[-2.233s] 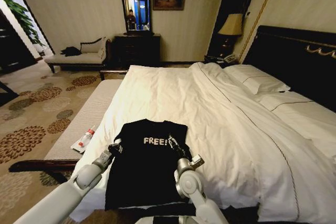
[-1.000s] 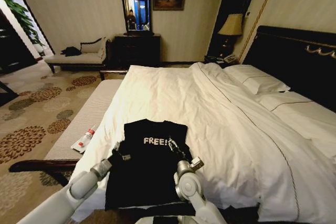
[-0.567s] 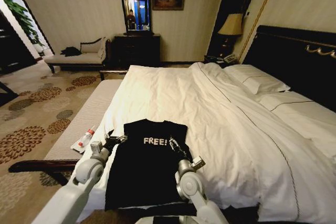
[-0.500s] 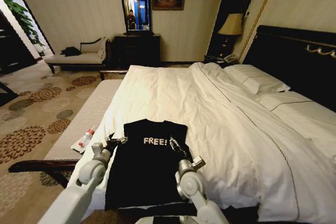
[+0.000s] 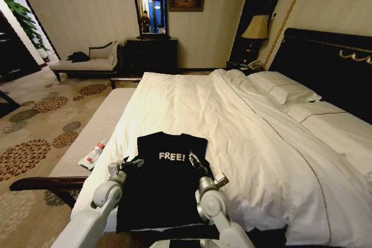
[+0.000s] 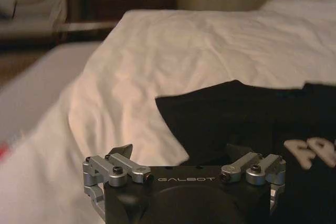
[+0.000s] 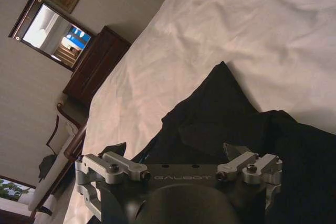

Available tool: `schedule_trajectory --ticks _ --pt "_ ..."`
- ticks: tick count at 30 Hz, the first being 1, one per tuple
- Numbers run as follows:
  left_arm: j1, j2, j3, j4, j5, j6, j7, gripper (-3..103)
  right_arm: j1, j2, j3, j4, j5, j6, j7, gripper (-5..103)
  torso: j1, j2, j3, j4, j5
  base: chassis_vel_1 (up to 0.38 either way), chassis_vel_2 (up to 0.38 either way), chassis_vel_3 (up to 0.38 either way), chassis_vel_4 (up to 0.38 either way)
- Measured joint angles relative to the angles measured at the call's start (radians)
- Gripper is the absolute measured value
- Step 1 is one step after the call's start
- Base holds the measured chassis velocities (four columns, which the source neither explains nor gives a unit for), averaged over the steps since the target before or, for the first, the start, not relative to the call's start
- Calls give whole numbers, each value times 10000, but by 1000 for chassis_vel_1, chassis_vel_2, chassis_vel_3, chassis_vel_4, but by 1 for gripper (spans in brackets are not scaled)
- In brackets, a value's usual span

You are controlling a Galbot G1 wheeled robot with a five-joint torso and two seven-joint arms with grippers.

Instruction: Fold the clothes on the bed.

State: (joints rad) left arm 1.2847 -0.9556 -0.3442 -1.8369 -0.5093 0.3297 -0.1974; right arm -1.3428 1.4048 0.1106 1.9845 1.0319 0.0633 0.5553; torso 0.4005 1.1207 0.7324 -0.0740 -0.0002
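The clothes, one black T-shirt (image 5: 160, 187) with white "FREE!" lettering, lie flat near the foot of the bed (image 5: 232, 114). My left gripper (image 5: 130, 164) sits at the shirt's left edge, level with the sleeve. In the left wrist view this gripper (image 6: 181, 153) is open, and the shirt's sleeve edge (image 6: 231, 116) lies just ahead of its fingers. My right gripper (image 5: 194, 158) rests at the shirt's right edge beside the lettering. Seen from the right wrist, it (image 7: 174, 149) is open over the black fabric (image 7: 220, 108).
A pale bench (image 5: 96, 129) runs along the bed's left side with a red and white tube (image 5: 95, 154) on it. Pillows (image 5: 288, 91) and the dark headboard (image 5: 331, 62) are far right. A dresser (image 5: 151, 53) and chaise (image 5: 87, 62) stand at the back wall.
The left gripper moved inward to the right with the shirt's left sleeve, and has since opened. The right gripper has barely moved. The shirt's left sleeve is now folded in.
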Motion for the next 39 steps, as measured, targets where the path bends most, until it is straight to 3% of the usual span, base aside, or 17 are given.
schedule_trajectory --ticks 3,4,9,14,21,25,27,33,36,39 --pt "-223 545 250 -48 437 -53 200 100 12 29 -16 -37 0 0 10 100 0 0 0 -2 0 0 0 0 0" --pt "-496 1050 514 -31 532 -78 306 100 10 60 -28 -69 -1 1 18 100 -1 0 -1 -3 1 0 0 0 0" --pt "-1164 1869 1428 272 243 -84 407 100 -25 109 -31 -87 -27 1 38 100 0 0 0 -3 2 0 0 0 0" --pt "-1450 1969 2011 473 -188 1 449 98 -39 114 18 -96 -36 2 66 100 0 0 0 -3 0 0 0 0 0" --pt "-1700 1827 2415 820 -174 -8 496 93 -41 145 36 -160 -60 2 100 100 0 0 0 -2 1 0 0 0 0" --pt "-1733 1746 2438 939 -93 -104 494 71 -42 164 33 -226 -86 2 115 100 0 0 0 -3 2 0 0 0 0" --pt "-1733 1746 2438 945 -76 -127 495 71 -41 168 33 -237 -88 2 118 100 0 0 0 -2 2 0 0 0 0" --pt "-1652 1759 2416 979 113 -386 642 43 -23 198 22 -300 -116 2 128 100 0 0 -1 -3 2 0 0 0 0" --pt "-1616 1770 2402 1010 211 -455 721 39 -22 200 22 -312 -126 3 133 100 0 0 0 -3 2 0 0 0 0" --pt "-1553 1772 2387 1041 302 -504 786 22 -22 190 26 -311 -128 2 140 100 0 0 0 -2 1 0 0 0 0"
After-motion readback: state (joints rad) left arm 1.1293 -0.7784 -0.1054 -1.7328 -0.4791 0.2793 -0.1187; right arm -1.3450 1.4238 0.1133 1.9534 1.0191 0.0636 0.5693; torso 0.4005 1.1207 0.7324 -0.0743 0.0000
